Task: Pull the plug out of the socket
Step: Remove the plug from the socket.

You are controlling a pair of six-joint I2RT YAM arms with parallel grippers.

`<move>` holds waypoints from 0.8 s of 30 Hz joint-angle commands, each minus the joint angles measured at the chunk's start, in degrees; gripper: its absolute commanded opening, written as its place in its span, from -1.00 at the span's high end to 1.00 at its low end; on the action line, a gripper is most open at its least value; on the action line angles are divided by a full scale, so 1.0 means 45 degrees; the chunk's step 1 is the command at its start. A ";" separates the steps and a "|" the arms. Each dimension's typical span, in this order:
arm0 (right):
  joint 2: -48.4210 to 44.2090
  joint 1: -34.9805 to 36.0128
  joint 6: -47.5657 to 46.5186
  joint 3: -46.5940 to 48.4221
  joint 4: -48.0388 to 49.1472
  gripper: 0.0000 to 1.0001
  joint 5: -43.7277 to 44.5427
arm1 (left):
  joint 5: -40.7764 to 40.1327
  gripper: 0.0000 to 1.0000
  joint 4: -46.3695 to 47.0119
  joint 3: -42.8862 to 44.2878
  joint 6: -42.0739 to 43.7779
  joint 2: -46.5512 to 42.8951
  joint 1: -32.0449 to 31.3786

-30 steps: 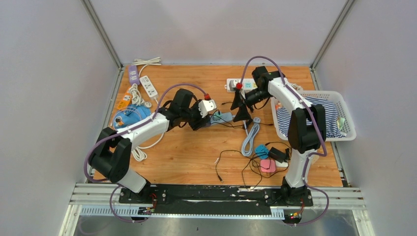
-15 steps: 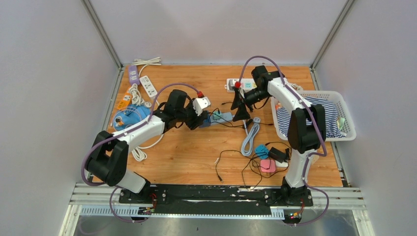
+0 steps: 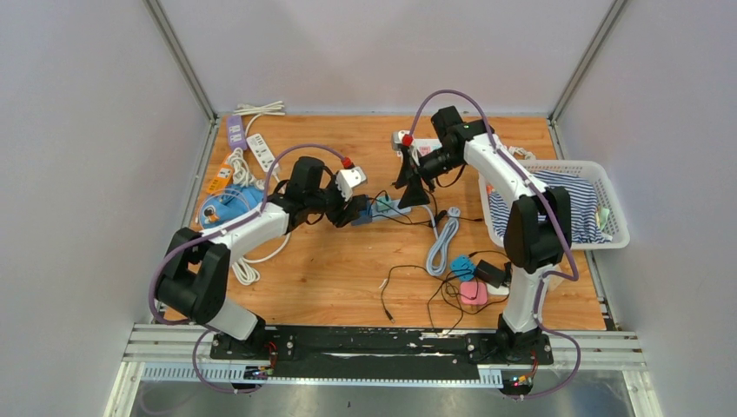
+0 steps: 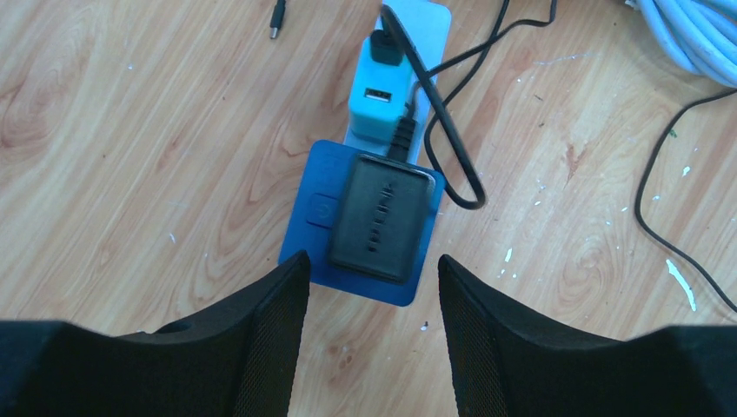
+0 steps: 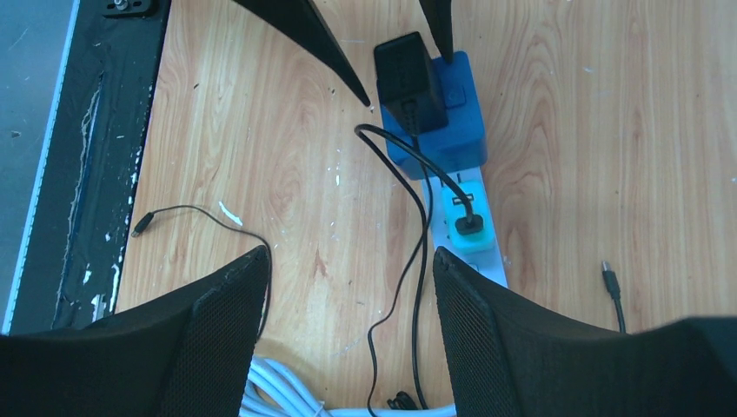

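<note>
Just ahead of my left hand (image 4: 372, 259), spread wide and empty, the black plug (image 4: 380, 217) sits in the blue socket (image 4: 306, 241) on the tabletop (image 4: 130, 139); my right hand (image 5: 349, 254) hovers above, spread wider.

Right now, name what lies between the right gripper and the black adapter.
Right wrist view: between right gripper and black adapter sit the blue socket block, a cyan USB charger and looping black cable.

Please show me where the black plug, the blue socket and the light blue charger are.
black plug (image 4: 380, 217): left wrist view, middle of its top face.
blue socket (image 4: 308, 230): left wrist view, bare left edge.
light blue charger (image 4: 369, 113): left wrist view, its top face.
</note>
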 commanded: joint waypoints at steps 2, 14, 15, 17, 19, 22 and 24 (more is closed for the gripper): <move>-0.0345 0.0548 0.1351 0.0172 0.0651 -0.41 0.0004 | 0.0769 -0.15 0.0240 0.0189 -0.0271 0.0439 0.0275; -0.0006 0.0856 0.2628 0.0440 0.1181 -0.41 0.0244 | 0.1132 -0.12 0.0245 0.0355 -0.1090 0.0846 0.0808; -0.0003 0.0853 0.2687 0.0445 0.1220 -0.41 0.0274 | 0.1076 -0.12 0.0246 0.0336 -0.1202 0.0813 0.0857; 0.0022 0.0839 0.2766 0.0440 0.1259 -0.42 0.0333 | 0.1029 -0.14 0.0251 0.0266 -0.1379 0.0625 0.0927; 0.0060 0.0860 0.2864 0.0484 0.1286 -0.42 0.0412 | 0.1072 -0.15 0.0251 0.0145 -0.1524 0.0324 0.0967; 0.0093 0.0861 0.2938 0.0513 0.1292 -0.42 0.0584 | 0.1130 -0.16 0.0242 -0.0108 -0.1622 -0.0243 0.1029; 0.0097 0.0861 0.2941 0.0527 0.1291 -0.42 0.0666 | 0.1171 -0.17 0.0240 -0.0221 -0.1632 -0.0556 0.1046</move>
